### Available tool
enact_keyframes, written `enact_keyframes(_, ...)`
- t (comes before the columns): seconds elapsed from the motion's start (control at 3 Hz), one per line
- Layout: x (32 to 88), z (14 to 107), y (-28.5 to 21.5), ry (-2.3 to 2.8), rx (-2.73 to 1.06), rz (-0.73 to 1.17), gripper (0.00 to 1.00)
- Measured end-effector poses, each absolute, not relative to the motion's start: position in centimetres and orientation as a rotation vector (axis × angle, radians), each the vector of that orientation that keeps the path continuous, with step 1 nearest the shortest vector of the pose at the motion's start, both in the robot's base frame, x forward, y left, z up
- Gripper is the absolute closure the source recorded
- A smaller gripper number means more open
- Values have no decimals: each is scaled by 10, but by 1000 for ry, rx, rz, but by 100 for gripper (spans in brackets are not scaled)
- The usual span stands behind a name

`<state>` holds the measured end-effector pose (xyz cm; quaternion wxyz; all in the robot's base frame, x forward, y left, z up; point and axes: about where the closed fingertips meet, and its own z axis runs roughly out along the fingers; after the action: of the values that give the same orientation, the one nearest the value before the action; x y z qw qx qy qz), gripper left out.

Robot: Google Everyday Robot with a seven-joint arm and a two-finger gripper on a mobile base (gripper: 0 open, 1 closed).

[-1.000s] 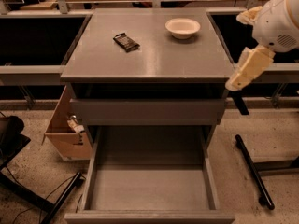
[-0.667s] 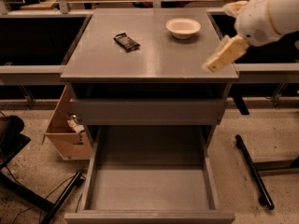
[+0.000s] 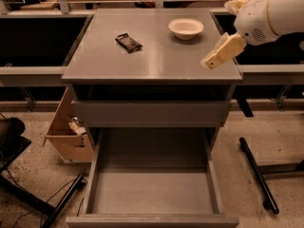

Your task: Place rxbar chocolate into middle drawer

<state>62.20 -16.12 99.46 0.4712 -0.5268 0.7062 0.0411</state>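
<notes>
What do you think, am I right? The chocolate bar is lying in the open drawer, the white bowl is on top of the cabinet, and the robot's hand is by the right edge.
Not quite. The camera view shows the rxbar chocolate lying on the cabinet top, left of the white bowl, not in the open middle drawer. The rest holds: the gripper is by the right edge.

Cream gripper (image 3: 209, 62) over right edge of grey cabinet top (image 3: 152, 61); dark brown rxbar chocolate (image 3: 128, 42), white bowl (image 3: 185, 28).
</notes>
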Motion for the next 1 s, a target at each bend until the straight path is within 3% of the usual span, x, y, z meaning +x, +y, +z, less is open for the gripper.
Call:
enact_keyframes(0.33, 645, 991, -155, 1690, -1248, 154, 0)
enact_keyframes(1.0, 749, 976, -118, 1684, -1004, 205, 0)
